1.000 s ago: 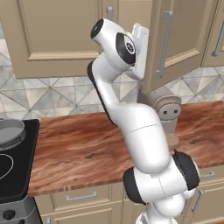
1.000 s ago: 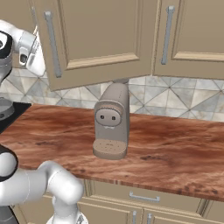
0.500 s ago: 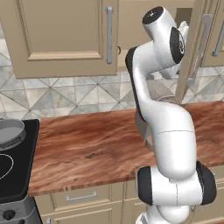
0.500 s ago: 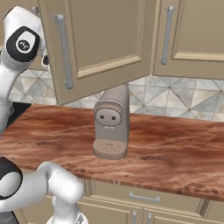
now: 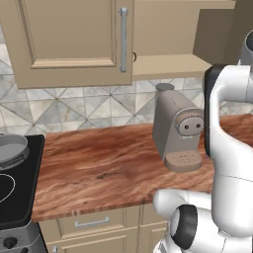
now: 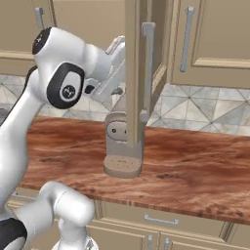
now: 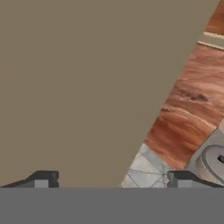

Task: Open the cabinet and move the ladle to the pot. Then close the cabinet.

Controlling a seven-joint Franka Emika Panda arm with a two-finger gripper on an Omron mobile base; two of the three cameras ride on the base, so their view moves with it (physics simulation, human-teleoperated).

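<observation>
The cabinet (image 5: pixel 74 39) has its left door shut and its right door (image 6: pixel 133 73) swung out, edge-on in the right base view with its silver handle (image 6: pixel 148 68). My gripper (image 6: pixel 118 46) is just behind that door, open and holding nothing. In the hand view the gripper (image 7: pixel 111 179) faces the flat tan door (image 7: pixel 87 87) at close range. Inside the cabinet a thin dark curved bit (image 5: pixel 134 56) peeks past the left door's edge, perhaps the ladle; the rest is hidden. The grey pot (image 5: pixel 10 150) sits on the black stove at far left, and the coffee machine shows beyond my right fingertip.
A grey coffee machine (image 5: pixel 178 128) stands on the wood-look counter (image 5: pixel 99 168) under the open cabinet, also seen as the coffee machine (image 6: pixel 119 146). Another wall cabinet (image 6: pixel 215 39) hangs right of the open door. Drawers with short handles run below the counter.
The right cabinet door has swung much wider, now standing straight out. My arm has swept rightward with it, fingers staying apart.
</observation>
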